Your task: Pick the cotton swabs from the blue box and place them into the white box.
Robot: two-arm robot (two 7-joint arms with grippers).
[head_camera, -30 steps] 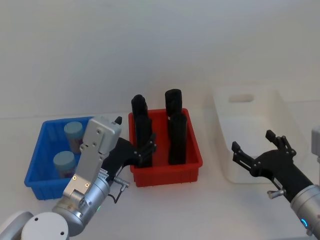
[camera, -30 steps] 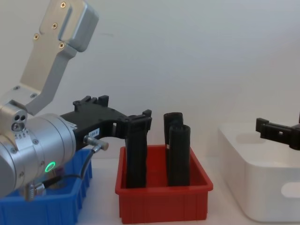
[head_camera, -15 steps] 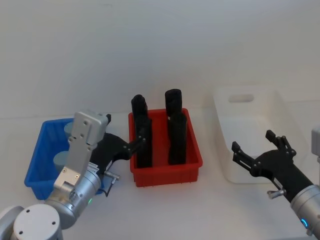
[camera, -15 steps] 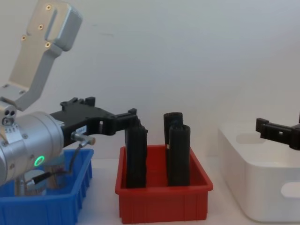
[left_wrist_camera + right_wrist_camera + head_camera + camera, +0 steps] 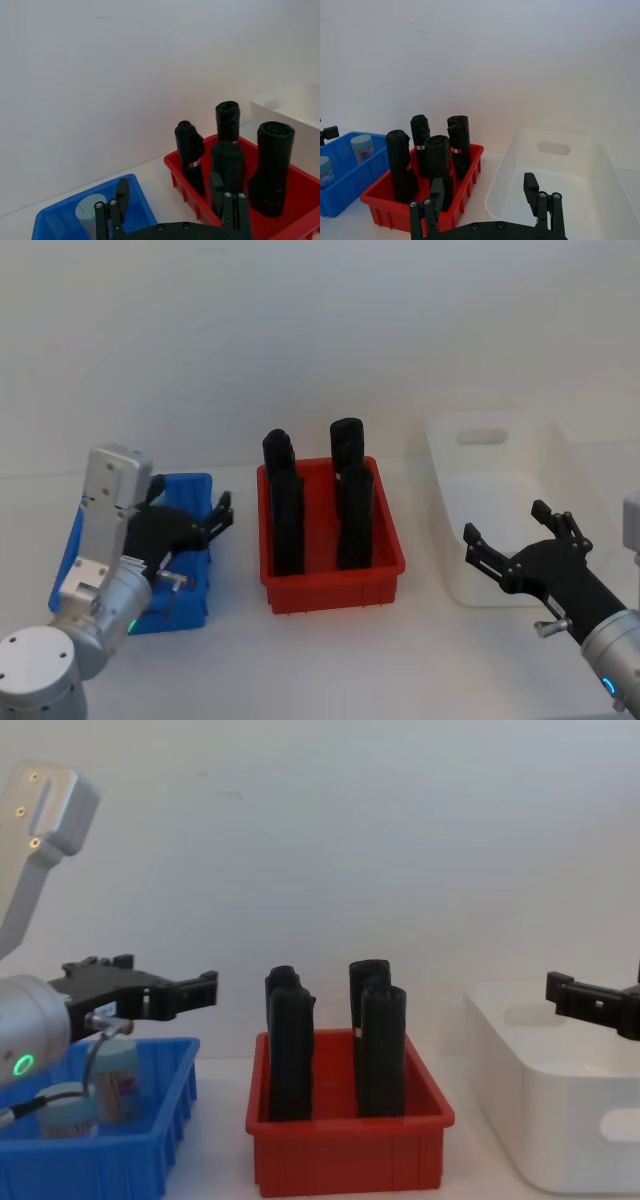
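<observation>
Jaws of the left gripper (image 5: 165, 988), open and empty, have moved off the red bin (image 5: 330, 585) to over the blue box (image 5: 150, 1140), the cotton swabs (image 5: 118, 1080) lower and to the left of them, not yet lined up to pick; the right gripper (image 5: 505, 525) idles open by the white box (image 5: 500, 462).

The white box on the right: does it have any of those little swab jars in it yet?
No: the white box is bare inside, and two cotton swabs jars stand in the blue box.

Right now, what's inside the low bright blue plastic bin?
Two clear light-blue-lidded cotton swab jars stand in the blue bin. The open left gripper above it hides part of its floor from the head camera.
</observation>
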